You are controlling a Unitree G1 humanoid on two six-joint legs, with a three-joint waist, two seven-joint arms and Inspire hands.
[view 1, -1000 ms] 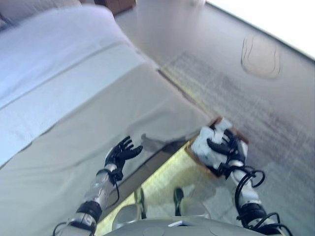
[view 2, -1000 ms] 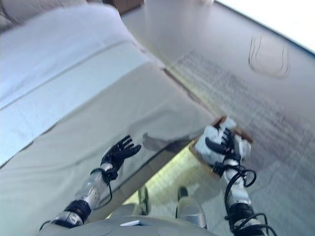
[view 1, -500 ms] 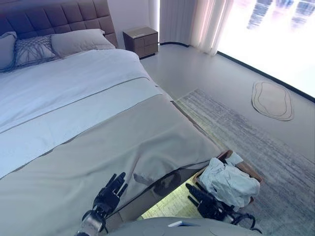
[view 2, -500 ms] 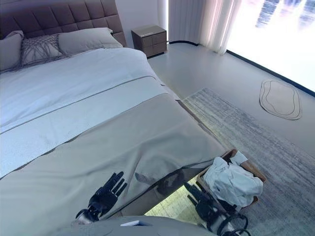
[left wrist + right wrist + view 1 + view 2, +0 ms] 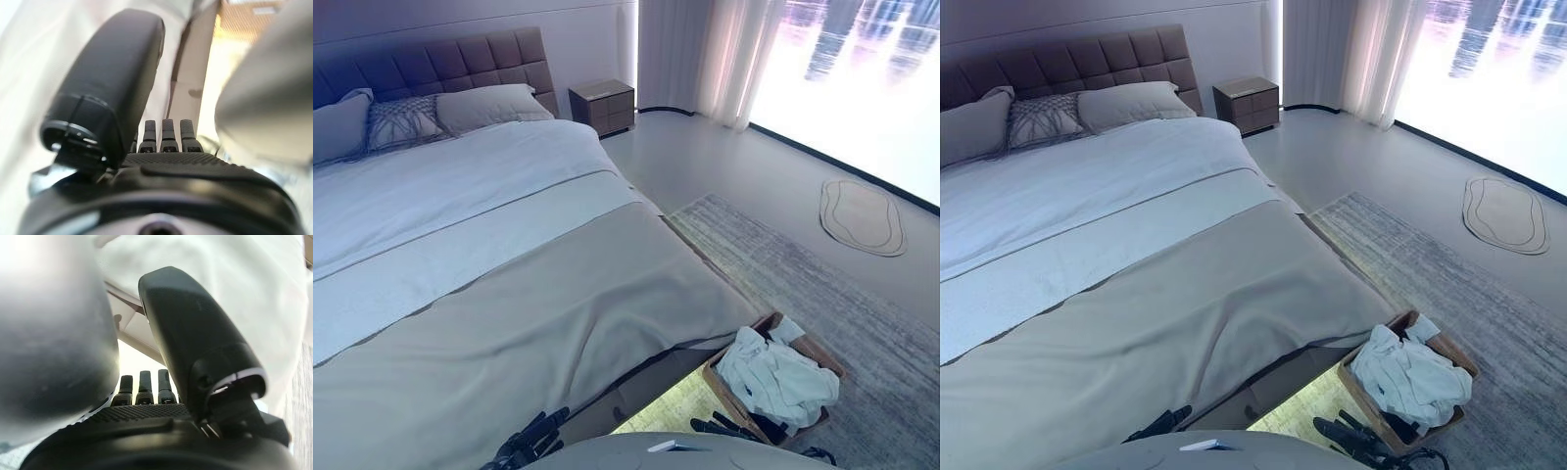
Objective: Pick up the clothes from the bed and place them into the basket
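At the lower edge of the head views, the left hand (image 5: pixel 530 446) shows only as dark fingers stretched out straight, released and holding nothing, above the foot end of the bed (image 5: pixel 538 294). The right hand (image 5: pixel 1351 436) lies low by the near side of the basket (image 5: pixel 818 352), its fingers likewise straight and empty. In each wrist view the thumb stands up large and the fingers run straight ahead with nothing between them. The basket, a wooden box, stands on the floor just beside the bed's foot corner, at the edge of a grey rug (image 5: pixel 803 284). A crumpled heap of white clothes (image 5: pixel 776 377) fills it, with one fold hanging over the far rim. The bed wears a taupe cover (image 5: pixel 558 313) over its near half and white sheets (image 5: pixel 450 186) beyond. Further back lie pillows (image 5: pixel 489 106) and a patterned cushion (image 5: pixel 403 121) against a padded headboard (image 5: pixel 460 64). A nightstand (image 5: pixel 603 105) stands beside the headboard, with curtains (image 5: pixel 724 54) and a bright window beyond, and a small oval mat (image 5: pixel 862 215) lies on the floor under the window.
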